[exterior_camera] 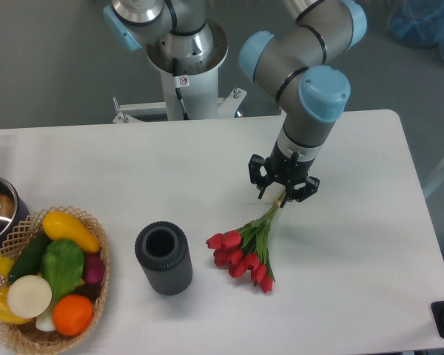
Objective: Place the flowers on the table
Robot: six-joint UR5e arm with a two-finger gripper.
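The flowers (pixel 242 254) are laid out across the table (pixel 355 244), red heads fanned low and to the left, green stems running up and to the right toward the hand (pixel 283 191). The stem ends are met by the hand just where the pale band seems to sit, so the bunch is held by its tied end — the likely reason being that the blooms can be lowered flat without being crushed. Whether the fingers are clamped on the stems or already parted cannot be told from this view. The heads appear to rest on the table, with a faint shadow beneath them. The bunch is thus placed below and left of the hand, near the dark cylindrical cup (pixel 163 257) but apart from it.
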